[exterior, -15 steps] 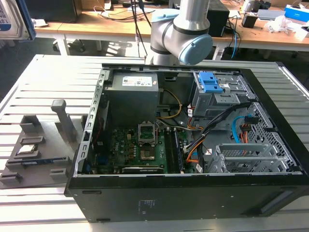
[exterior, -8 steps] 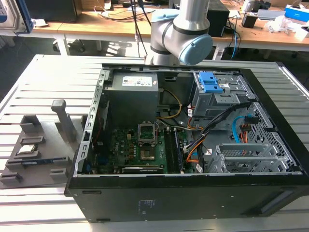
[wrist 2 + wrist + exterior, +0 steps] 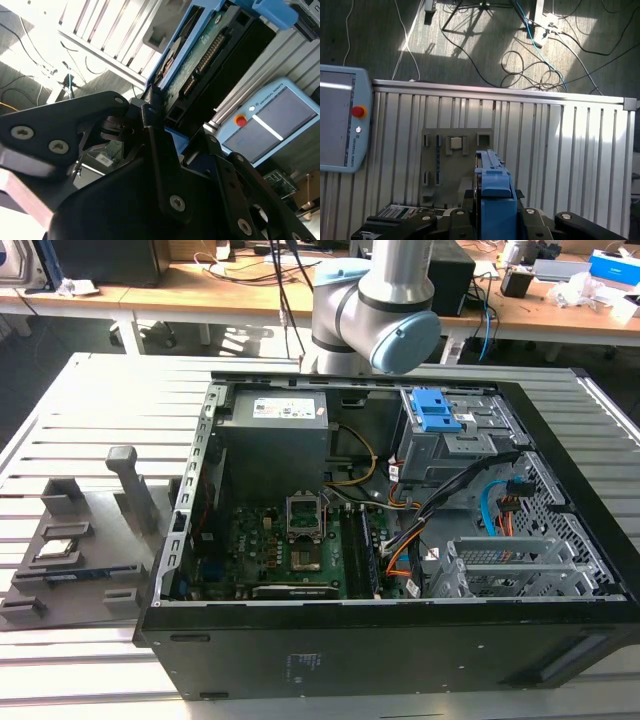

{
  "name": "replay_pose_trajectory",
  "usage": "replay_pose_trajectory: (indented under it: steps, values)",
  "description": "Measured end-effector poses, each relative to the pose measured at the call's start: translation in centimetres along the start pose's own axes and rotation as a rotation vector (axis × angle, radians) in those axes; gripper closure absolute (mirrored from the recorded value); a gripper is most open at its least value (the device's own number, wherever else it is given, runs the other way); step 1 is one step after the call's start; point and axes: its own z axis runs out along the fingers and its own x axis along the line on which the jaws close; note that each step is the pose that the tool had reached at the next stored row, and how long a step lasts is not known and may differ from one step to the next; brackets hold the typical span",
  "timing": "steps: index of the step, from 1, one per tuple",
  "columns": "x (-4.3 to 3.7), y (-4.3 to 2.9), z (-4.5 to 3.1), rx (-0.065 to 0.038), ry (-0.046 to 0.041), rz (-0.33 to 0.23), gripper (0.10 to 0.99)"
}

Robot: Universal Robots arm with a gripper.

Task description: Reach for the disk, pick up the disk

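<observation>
A big slatted bench (image 3: 90,400) holds an open computer case (image 3: 400,640). The arm (image 3: 375,300) stands at the far side of the case in the exterior view. A grey tray (image 3: 80,540) lies on the bench just beside the case, on the exterior view's left. A pendant (image 3: 340,120) with a red button rests at the edge of the bench.

The disk (image 3: 200,55) is in the gripper (image 3: 152,107). The second wrist view shows its green board side and its blue frame, sticking out from between the black fingers (image 3: 65,120). In the first wrist view the disk shows edge-on, with a black finger on each side of it. The jaws are pinching the disk by its two flat sides.

The disk is up in the air. It touches nothing but the jaws. The bench and the tray lie well below it, and it is out of the case.

So I think the reach is done, because the jaws are on the disk. I think the pick-up is done too, because the disk hangs clear of everything. From these pictures, almost nothing of the task looks left to do. I cannot tell how tight the grip is.
</observation>
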Motion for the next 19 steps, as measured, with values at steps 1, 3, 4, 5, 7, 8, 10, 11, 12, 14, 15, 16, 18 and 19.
replay_pose_trajectory:
  steps: [1,3,4,5,7,8,10,11,12,14,15,16,18,19]
  values:
    - [0.01,0.01,-0.43,0.000,0.0000,0.000,0.718]
    - [0.02,0.01,-0.83,0.000,0.0001,0.000,0.718]
    - [0.02,0.01,-1.07,0.000,0.0000,0.000,0.718]
    - [0.03,0.02,-1.40,0.000,0.0000,0.000,0.718]
    - [0.04,0.02,-1.78,0.000,0.0000,0.000,0.718]
    - [0.05,0.02,-2.14,0.000,0.0000,0.000,0.718]
    - [0.05,0.03,-2.49,0.000,0.0000,0.000,0.718]
    - [0.06,0.04,-2.87,0.000,0.0000,0.000,0.718]
    - [0.07,0.04,-3.34,-0.001,0.0001,0.000,0.718]
    - [0.09,0.05,-4.02,-0.001,0.0001,0.000,0.718]
    - [0.09,0.06,-4.22,-0.001,0.0001,0.000,0.718]
    - [0.10,0.06,-4.51,-0.001,0.0000,0.000,0.718]
    - [0.10,0.06,-4.64,-0.001,0.0000,0.000,0.718]
    - [0.10,0.06,-4.64,-0.001,0.0000,0.000,0.718]
